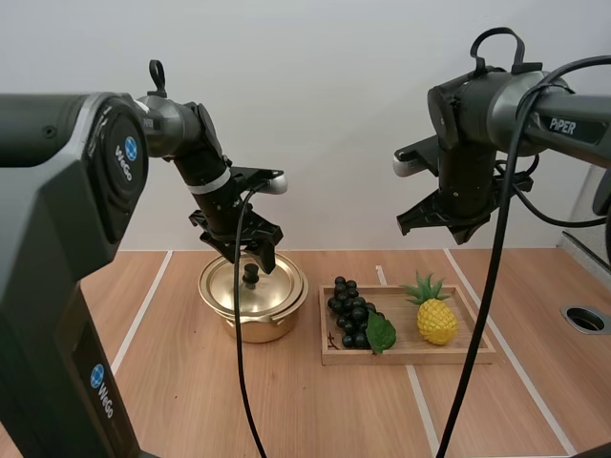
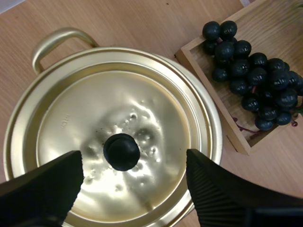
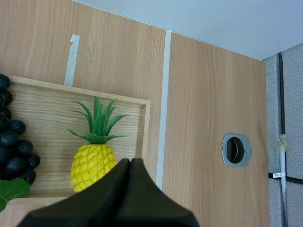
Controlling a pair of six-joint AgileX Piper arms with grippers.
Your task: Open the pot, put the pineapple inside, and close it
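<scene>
Spread fingers of the left gripper (image 1: 254, 258) bracket the lid knob (image 2: 121, 151) from just above; the right gripper (image 3: 130, 161), fingers pressed together, hovers over the pineapple (image 3: 92, 163).

Gold pot (image 1: 253, 298), yellow pineapple (image 1: 436, 321), black grapes (image 1: 350, 312)

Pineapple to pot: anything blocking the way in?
Yes. The lid sits on the pot, closing it. The open left gripper straddles its knob without touching. The grapes lie in the tray between pineapple and pot.
</scene>
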